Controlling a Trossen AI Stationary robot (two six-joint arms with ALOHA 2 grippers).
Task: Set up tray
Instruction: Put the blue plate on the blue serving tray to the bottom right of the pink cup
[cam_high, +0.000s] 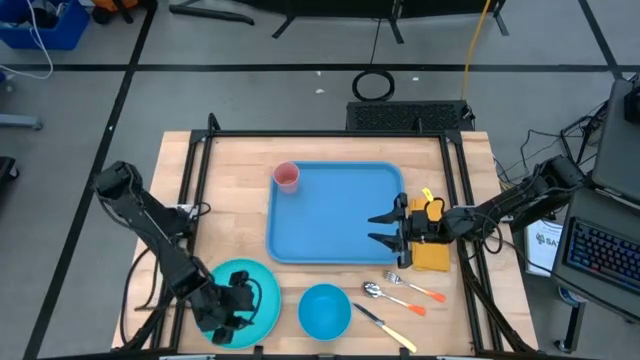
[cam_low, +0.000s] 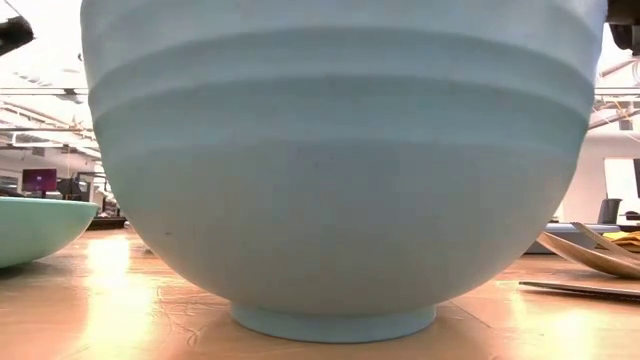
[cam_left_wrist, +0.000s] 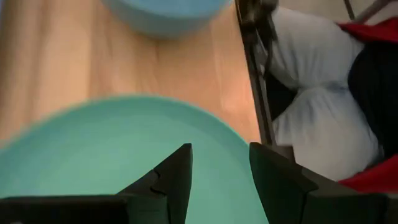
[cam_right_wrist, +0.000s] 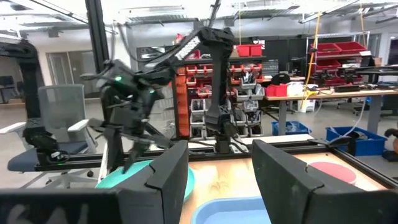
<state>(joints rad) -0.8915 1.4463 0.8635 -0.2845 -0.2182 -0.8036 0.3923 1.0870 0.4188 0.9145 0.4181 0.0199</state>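
Observation:
The blue tray lies flat in the middle of the table, with a pink cup standing in its far left corner. A round turquoise plate rests at the near left. My left gripper slants down over the plate's near part, fingers open with nothing between them. My right gripper hangs open over the tray's right edge, about level, pointing toward the table's left. In the right wrist view the tray lies below its fingers.
A blue bowl stands near the front edge, right of the plate, and fills the low view. A fork, a spoon and a knife lie at the near right. A yellow-brown pad lies under the right arm. Black frame rails edge the table.

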